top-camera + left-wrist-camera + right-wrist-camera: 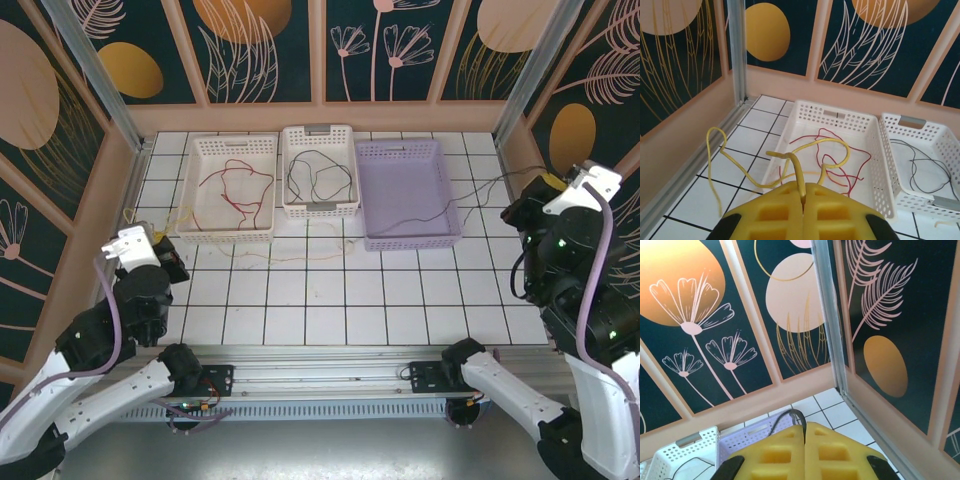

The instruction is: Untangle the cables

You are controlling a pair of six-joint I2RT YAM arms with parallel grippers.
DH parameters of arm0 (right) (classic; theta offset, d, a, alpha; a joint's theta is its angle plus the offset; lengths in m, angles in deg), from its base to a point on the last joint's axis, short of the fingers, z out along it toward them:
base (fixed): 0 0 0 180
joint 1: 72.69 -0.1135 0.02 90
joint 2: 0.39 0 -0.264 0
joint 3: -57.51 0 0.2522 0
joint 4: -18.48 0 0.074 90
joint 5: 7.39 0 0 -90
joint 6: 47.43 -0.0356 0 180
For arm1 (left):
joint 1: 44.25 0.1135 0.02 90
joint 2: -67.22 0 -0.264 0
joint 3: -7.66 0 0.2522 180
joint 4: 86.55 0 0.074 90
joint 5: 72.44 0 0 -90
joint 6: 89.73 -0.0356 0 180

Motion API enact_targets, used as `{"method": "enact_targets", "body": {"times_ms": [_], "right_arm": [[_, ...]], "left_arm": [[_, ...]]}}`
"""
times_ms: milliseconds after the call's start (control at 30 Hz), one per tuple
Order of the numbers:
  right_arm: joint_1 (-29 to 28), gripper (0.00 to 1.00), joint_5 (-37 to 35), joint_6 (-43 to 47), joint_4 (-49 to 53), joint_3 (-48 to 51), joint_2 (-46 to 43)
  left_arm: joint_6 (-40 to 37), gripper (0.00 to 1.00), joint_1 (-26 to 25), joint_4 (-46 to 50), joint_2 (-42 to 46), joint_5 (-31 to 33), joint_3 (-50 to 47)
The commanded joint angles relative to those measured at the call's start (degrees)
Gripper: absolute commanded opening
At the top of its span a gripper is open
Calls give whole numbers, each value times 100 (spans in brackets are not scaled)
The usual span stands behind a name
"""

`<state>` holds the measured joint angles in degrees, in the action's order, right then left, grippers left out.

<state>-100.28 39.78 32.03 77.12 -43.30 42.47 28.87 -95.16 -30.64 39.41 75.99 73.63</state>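
Observation:
My left gripper (804,192) is shut on a yellow cable (832,142), which loops up from the jaws over the front wall of the left white basket (835,117). A red cable (840,165) lies curled inside that basket. In the top view the left gripper (165,255) sits at the table's left edge, and the yellow cable (290,256) trails right along the tiles. My right gripper (804,427) is shut on a black cable (785,416). From the right gripper (530,195) this cable (470,197) runs left across the purple basket (400,150).
The middle white basket (318,135) holds another black cable (320,175) in loose loops. All three baskets stand in a row at the back of the tiled table. Panelled walls close in the left, right and far sides.

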Motion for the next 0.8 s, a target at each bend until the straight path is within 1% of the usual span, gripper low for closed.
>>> {"method": "enact_targets", "body": {"times_ms": [0,167,267,433,500,600,667,767], "right_arm": [[-108,0,-344,93,284,-215,-113],[-227,0,48,-23,272,-23,-146],[-229,0,567,-56,122,177,-165],[-227,0,1561,-169,-242,519,-119],[-229,0,1912,-211,-357,582,-71],[-233,0,2244,-240,-514,591,-2],[-229,0,2544,-266,-620,548,68],[-229,0,2968,-361,-784,474,179]], "left_arm": [[-211,0,23,-246,-117,197,23],[-194,0,21,-736,-377,-326,-78],[-162,0,26,-1008,-669,-645,-157],[-25,0,27,-1648,-1121,-1621,-446],[21,0,24,-2075,-1220,-2100,-629],[84,0,21,-2549,-1464,-2751,-809],[108,0,17,-2949,-1717,-3302,-905],[188,0,24,-3304,-2153,-3872,-922]]}}
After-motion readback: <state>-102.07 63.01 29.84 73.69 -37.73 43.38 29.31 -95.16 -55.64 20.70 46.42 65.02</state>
